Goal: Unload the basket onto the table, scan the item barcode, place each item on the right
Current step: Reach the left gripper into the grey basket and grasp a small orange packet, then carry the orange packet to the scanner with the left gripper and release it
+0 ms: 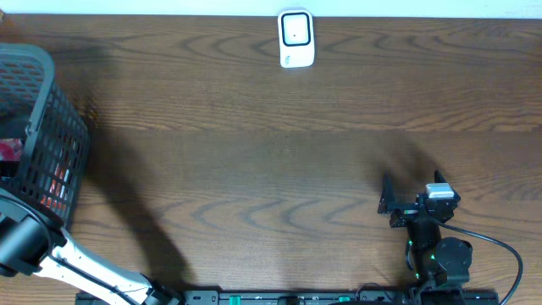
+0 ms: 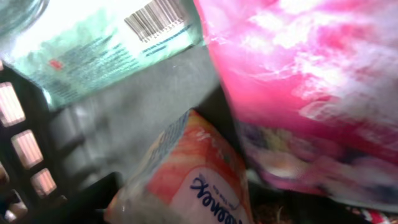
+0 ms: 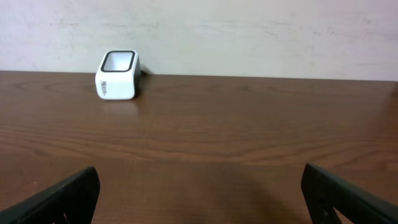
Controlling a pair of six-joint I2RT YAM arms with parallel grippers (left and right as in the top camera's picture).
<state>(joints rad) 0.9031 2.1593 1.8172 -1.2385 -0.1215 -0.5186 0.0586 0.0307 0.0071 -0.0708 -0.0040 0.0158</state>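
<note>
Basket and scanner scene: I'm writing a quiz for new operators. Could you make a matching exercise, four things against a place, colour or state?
1 barcode scanner
2 basket
3 barcoded packet
4 right gripper

A pale green
B left edge of the table
C jaws open
D far edge of the table

Pairs: 1-D, 2-B, 3-A, 4-C.

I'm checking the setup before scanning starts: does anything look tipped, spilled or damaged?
Nothing stands out. The scanner stands upright at the far edge of the table, and the packets lie loosely piled inside the basket, none visibly torn or spilled.
</note>
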